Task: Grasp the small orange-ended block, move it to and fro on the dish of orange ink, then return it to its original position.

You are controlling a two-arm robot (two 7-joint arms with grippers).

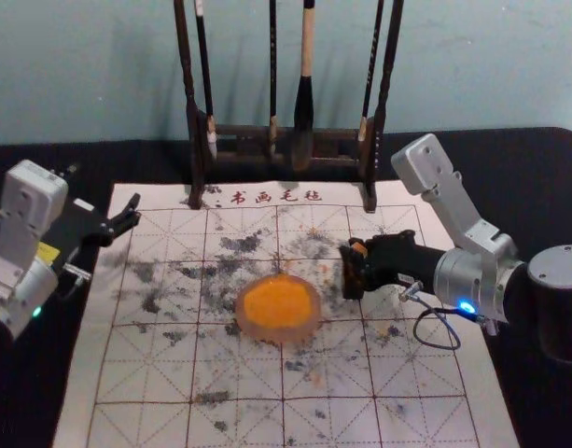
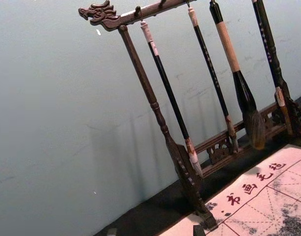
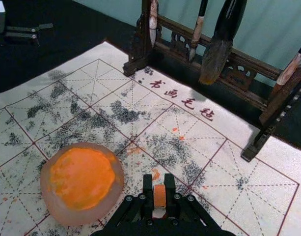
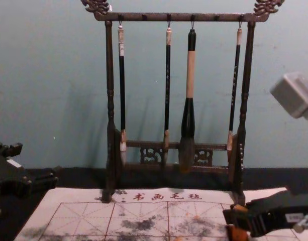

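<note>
My right gripper [image 1: 353,268] is right of the ink dish [image 1: 252,320], over the felt mat, and shut on the orange-ended block [image 1: 359,249]. The right wrist view shows the block [image 3: 159,195] pinched between the black fingertips of the right gripper [image 3: 159,191], its orange part up and a pale part below. Beside them lies the round dish [image 3: 119,183] with orange ink [image 3: 82,178]. In the chest view the block [image 4: 238,234] shows orange at the lower right. My left gripper [image 1: 129,215] is parked open at the mat's left edge; its fingertips flank empty space in the left wrist view [image 2: 155,231].
A dark wooden brush rack [image 1: 253,133] stands across the mat's back edge, with several hanging brushes, including a large one [image 1: 303,112]. The ink-stained mat [image 1: 239,373] lies on a black tabletop [image 1: 537,187]. A cable [image 1: 439,344] loops beneath the right arm.
</note>
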